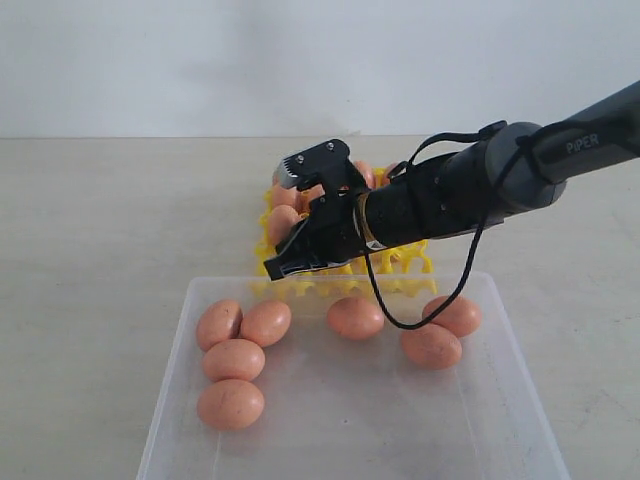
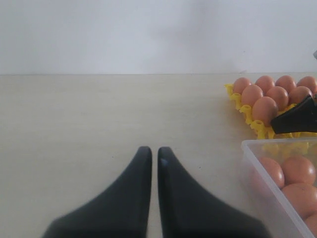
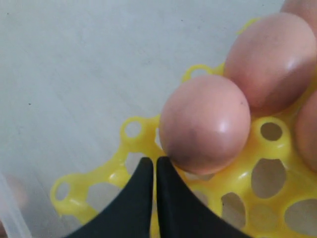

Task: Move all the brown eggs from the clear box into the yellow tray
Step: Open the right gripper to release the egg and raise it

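Exterior view: right gripper (image 1: 272, 266) reaches across the near-left edge of the yellow tray (image 1: 405, 268), claw pinched shut with nothing in it. Seven brown eggs (image 1: 233, 360) lie loose in the clear box (image 1: 360, 420) in front, four in a left cluster and three nearer the tray. Left wrist view: left gripper (image 2: 154, 154) is closed and empty over bare table (image 2: 74, 124), well apart from box and tray, and the tray's far rows look filled. Right wrist view: the closed tips sit just beside a seated egg (image 3: 205, 124), whether touching I can't tell, and a bare cup (image 3: 267, 177) is next to it. Judgement: the step is fetching another egg. Lift clear before swinging so the seated egg isn't nudged, and spread the claw wide before descending. Centre over one egg, a lone one by the tray being easiest, then close gently across its narrow width.
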{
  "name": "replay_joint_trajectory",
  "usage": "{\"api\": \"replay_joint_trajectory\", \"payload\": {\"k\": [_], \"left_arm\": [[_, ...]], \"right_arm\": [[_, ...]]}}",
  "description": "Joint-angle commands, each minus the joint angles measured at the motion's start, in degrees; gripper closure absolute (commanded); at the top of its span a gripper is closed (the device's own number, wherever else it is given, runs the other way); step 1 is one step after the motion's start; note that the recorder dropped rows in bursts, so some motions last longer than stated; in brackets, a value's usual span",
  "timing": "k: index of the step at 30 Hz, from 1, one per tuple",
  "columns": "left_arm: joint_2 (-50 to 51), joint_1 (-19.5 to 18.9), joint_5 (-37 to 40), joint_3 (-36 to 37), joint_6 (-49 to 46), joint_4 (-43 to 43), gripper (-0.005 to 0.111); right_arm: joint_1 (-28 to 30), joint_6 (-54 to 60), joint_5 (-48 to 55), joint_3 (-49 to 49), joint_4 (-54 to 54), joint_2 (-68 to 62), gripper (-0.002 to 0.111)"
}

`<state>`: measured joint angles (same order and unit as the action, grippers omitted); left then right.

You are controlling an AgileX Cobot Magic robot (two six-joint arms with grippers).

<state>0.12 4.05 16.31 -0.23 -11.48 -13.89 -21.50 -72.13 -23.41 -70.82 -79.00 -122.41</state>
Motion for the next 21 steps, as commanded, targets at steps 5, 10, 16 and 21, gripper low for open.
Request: {"api": "replay_joint_trajectory", "payload": {"k": [5,10,16,21], "left_arm": [[-0.1,0.5,-0.1,0.2,-0.1,-0.1,0.103],[-0.1,0.5,-0.1,0.2,-0.1,-0.1,0.103],[-0.1,0.5,-0.1,0.2,-0.1,-0.1,0.103],[-0.1,0.5,-0.1,0.2,-0.1,-0.1,0.103]], "right_arm": [[0.1,-1.2,-1.4,-0.4,-0.8,8.7,0.108],[0.1,-15.2,-1.0,-0.4,-20.9,15.9,0.108],[0.3,-13.5,-19.4,4.3,-20.9,17.8,0.108],[0.1,-12.4,-0.9,10.6,-20.9,17.8,0.109]]}}
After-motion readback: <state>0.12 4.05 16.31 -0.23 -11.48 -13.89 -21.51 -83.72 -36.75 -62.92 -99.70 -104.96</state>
